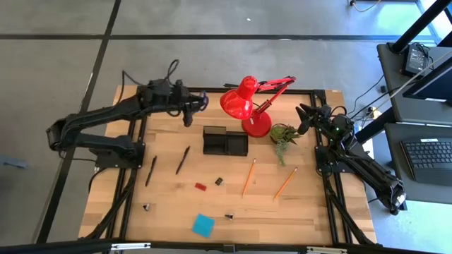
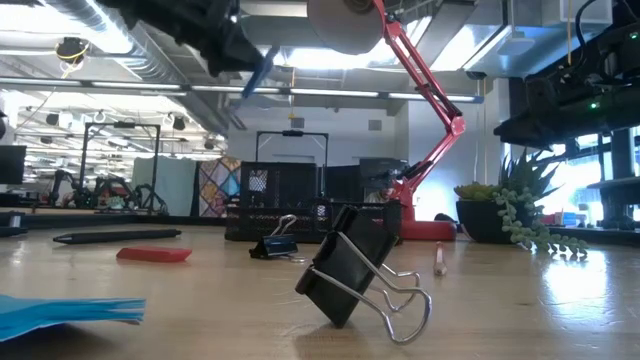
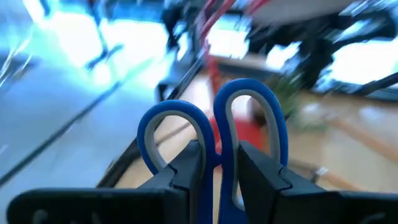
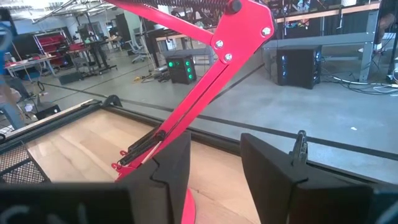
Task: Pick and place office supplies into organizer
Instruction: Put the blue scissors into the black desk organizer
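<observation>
Your left gripper [image 3: 219,171] is pinching the blue-handled steel scissors [image 3: 214,134] aloft, beyond the black compartmented metal-mesh organizer [image 1: 225,140] on the wooden table [image 1: 169,204]; your right gripper [image 4: 214,163] is waiting, fingers spread, beside the red metal desk lamp [image 1: 247,106].

Red lamp [image 1: 247,104] beside potted plant [image 1: 284,135] — wooden table [image 1: 311,212].
</observation>
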Motion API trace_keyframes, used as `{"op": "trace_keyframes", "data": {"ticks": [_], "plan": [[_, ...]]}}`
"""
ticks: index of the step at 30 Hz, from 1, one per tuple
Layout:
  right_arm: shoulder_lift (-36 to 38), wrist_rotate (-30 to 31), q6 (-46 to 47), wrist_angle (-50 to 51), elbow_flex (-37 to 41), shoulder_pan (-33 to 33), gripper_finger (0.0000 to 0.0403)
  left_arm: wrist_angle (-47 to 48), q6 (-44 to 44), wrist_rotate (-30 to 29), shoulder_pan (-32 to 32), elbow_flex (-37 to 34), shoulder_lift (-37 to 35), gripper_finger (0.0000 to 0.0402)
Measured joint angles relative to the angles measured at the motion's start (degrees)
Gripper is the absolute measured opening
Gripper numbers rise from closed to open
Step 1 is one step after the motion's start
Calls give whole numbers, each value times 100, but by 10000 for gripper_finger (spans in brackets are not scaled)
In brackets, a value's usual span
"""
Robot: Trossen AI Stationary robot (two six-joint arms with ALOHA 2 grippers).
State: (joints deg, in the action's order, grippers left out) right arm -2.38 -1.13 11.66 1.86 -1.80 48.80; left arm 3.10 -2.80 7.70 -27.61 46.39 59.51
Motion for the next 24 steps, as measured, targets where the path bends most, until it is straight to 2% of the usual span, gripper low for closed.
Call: {"op": "trace_keyframes", "data": {"ticks": [6,11,19,24], "plan": [[-1,0,2,41,0,0,145,-2065,241,702,22,-923,-310,81],[-1,0,2,42,0,0,145,-3445,690,1003,22,-1609,-334,79],[-1,0,-2,42,0,0,145,-5475,1161,1075,243,-2491,-163,78],[-1,0,-7,42,0,0,145,-6048,1210,1068,486,-2725,23,83]]}}
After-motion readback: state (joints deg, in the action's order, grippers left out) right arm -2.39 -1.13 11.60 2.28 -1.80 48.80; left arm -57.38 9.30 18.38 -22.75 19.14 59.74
